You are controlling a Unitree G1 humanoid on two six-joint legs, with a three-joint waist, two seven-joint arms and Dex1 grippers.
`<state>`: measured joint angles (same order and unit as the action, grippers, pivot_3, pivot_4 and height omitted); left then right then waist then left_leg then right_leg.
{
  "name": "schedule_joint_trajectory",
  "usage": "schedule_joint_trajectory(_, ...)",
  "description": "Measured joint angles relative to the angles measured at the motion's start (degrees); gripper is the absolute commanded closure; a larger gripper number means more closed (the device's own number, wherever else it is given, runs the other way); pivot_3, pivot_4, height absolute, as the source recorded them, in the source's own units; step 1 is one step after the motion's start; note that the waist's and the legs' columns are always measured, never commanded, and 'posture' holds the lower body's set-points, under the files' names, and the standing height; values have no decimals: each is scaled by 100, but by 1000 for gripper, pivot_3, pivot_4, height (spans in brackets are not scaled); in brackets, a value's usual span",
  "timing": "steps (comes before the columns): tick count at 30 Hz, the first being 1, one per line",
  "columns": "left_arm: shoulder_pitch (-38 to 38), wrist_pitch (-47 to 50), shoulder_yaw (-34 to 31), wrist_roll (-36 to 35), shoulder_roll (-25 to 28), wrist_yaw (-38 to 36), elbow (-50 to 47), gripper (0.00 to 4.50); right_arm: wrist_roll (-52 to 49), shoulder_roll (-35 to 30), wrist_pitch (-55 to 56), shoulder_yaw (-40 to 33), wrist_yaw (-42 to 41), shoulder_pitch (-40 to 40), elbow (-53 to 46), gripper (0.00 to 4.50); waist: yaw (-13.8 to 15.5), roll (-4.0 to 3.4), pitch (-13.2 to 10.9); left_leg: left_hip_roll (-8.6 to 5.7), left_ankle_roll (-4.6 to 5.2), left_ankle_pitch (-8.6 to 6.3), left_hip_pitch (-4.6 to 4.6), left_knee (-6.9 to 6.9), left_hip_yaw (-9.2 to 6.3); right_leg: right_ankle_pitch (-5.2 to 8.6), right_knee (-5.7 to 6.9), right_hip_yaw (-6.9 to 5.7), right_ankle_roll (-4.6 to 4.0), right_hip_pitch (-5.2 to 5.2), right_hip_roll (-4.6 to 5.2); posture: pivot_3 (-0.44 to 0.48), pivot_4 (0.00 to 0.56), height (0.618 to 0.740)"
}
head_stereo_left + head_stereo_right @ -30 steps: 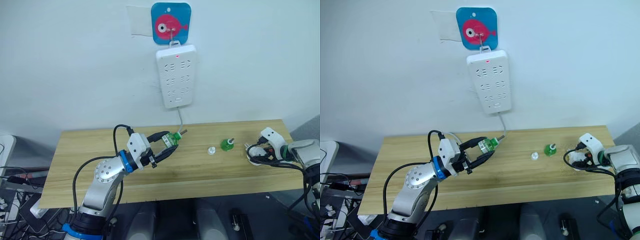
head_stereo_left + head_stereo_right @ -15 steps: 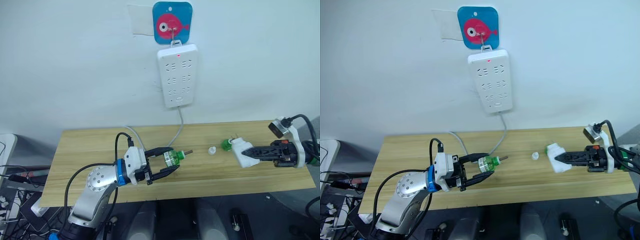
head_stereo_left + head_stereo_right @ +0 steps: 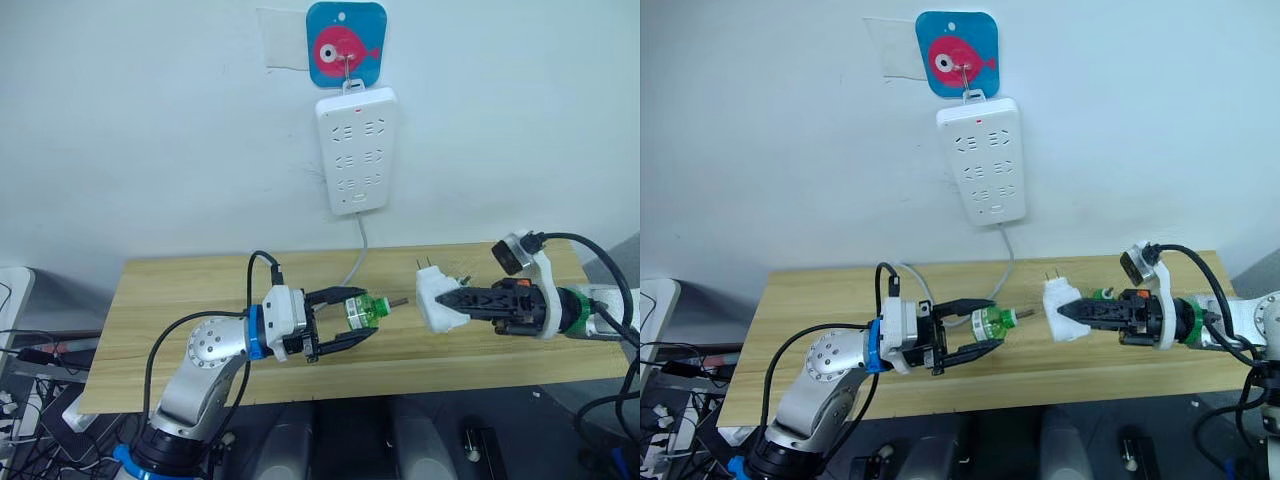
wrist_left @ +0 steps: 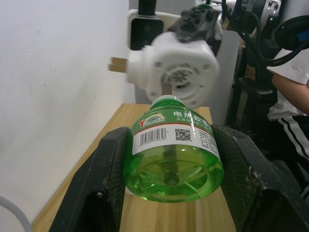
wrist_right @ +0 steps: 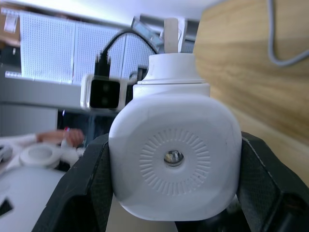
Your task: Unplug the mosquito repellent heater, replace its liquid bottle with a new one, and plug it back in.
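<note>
My left gripper (image 3: 367, 312) is shut on a clear green liquid bottle (image 3: 363, 309), held on its side above the wooden table (image 3: 190, 290) with its wick toward the right. Facing it, my right gripper (image 3: 463, 299) is shut on the white mosquito repellent heater (image 3: 437, 298), unplugged, its two prongs pointing toward the wall. A small gap separates wick tip and heater. In the left wrist view the bottle (image 4: 173, 154) sits between the black fingers (image 4: 104, 188) with the heater (image 4: 176, 72) just beyond its neck. The right wrist view has the heater (image 5: 174, 159) clamped between its fingers (image 5: 82, 188).
A long white power strip (image 3: 355, 150) hangs on the wall under a blue fish plaque (image 3: 345, 45), its cable (image 3: 358, 255) dropping to the table. A second green bottle (image 3: 1102, 294) stands on the table behind the right gripper. A person (image 4: 294, 96) sits beyond the table's right end.
My right gripper has carried the heater leftward over the table toward the bottle. The left gripper has shifted the bottle slightly right, narrowing the gap between them.
</note>
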<state>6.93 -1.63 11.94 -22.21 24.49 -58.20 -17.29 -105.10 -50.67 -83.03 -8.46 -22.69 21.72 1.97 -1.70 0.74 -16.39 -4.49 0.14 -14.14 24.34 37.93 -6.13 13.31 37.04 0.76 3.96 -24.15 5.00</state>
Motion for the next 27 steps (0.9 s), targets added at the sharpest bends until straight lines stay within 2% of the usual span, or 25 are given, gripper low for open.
schedule_joint_trajectory(4, 3, 1, 93, -1, -35, 7, -10, 2237, -545, -28, 470, 293, 540, -59, -208, 1534, -4, 0, 0, 1, 0, 0, 0, 1, 2, 0, 1, -6, 1, -1, -3, -46, 287, 740)
schedule_joint_trajectory(27, 247, -8, 118, 10, -183, -24, 250, 2237, -588, -21, 803, 508, 623, -82, -439, 1534, -5, 0, 0, 1, 1, 0, 0, 1, 1, 0, 1, -14, 0, -1, -4, -53, 293, 740)
